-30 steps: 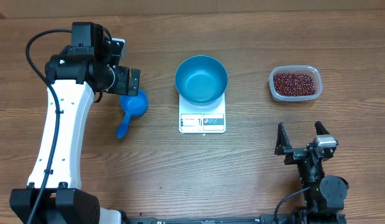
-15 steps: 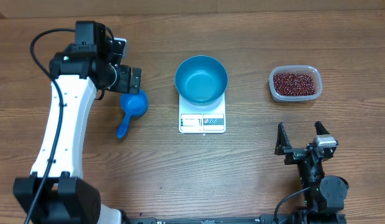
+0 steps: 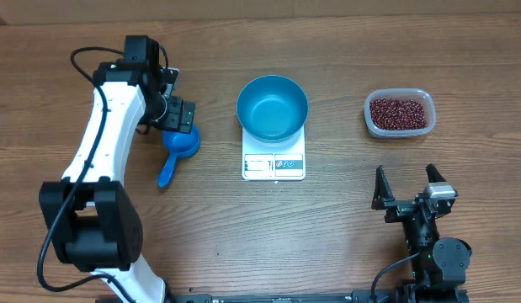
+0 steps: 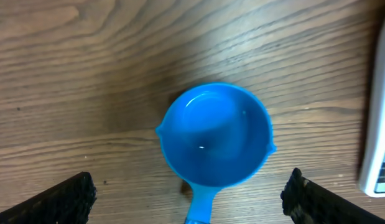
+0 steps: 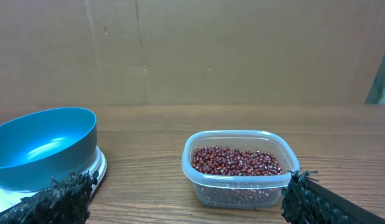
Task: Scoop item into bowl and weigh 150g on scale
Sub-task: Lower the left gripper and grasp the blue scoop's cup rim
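left hand [image 4: 189, 198] spread wide over blue scoop [image 4: 214, 134], centre-left, contact unclear | right hand [image 3: 405, 187] released, lower right | bowl [image 3: 272, 107] on scale [image 3: 273, 165], centre | beans [image 3: 399, 112] in tub [image 3: 368, 118], upper right

1. The bowl [image 3: 272, 107] is a plain teal blue, with a paler sheen inside.
2. The scale [image 3: 273, 164] is white.
3. The beans [image 3: 399, 113] are dark red-brown with lighter flecks.
4. The tub [image 3: 369, 126] is clear and colourless.
5. The scoop [image 3: 178, 143] is a glossy bright blue.
6. The table [image 3: 327, 236] is mid-brown wood with darker wavy grain.
7. The left arm [image 3: 96, 160] is white with black joints.
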### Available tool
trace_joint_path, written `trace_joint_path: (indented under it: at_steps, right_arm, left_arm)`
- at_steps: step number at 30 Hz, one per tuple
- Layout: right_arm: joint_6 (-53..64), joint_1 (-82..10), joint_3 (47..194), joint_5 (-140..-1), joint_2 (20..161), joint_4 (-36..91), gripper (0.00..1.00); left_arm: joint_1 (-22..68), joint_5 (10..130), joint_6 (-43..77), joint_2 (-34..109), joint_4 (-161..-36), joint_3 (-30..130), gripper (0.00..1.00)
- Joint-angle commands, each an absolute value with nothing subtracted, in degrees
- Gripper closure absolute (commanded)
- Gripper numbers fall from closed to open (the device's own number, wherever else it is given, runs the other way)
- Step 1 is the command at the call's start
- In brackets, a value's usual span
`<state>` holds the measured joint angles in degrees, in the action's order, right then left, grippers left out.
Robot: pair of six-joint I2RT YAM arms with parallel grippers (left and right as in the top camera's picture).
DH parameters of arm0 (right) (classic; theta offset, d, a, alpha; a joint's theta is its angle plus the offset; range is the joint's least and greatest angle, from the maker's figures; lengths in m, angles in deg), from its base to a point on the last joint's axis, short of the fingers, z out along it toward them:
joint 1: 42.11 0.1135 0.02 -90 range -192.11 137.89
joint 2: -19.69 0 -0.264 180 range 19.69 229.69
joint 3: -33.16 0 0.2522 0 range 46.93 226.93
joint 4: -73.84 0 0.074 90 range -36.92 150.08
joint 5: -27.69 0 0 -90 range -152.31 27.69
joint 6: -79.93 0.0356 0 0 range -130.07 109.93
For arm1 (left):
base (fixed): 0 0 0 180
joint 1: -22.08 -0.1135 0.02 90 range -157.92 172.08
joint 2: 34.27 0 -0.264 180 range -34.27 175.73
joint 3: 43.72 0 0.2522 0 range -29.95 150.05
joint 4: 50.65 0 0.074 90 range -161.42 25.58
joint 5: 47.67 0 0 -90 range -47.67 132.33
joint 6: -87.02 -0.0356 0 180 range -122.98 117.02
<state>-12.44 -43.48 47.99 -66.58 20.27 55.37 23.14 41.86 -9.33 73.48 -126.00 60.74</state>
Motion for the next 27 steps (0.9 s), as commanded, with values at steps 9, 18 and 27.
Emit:
trace_joint_path:
  at_steps: [9, 18, 27]
  right_arm:
    - [-13.2, -43.5, 47.4, -66.9, 19.9, 55.6, 0.00]
    - [-13.2, -43.5, 47.4, -66.9, 19.9, 55.6, 0.00]
    - [-13.2, -43.5, 47.4, -66.9, 19.9, 55.6, 0.00]
  left_arm:
    - [21.3, 40.4, -7.4, 75.5, -125.2, 61.2, 0.00]
    - [21.2, 40.4, -7.5, 79.5, -123.8, 61.2, 0.00]
    - [21.2, 40.2, -7.5, 84.9, -122.8, 61.2, 0.01]
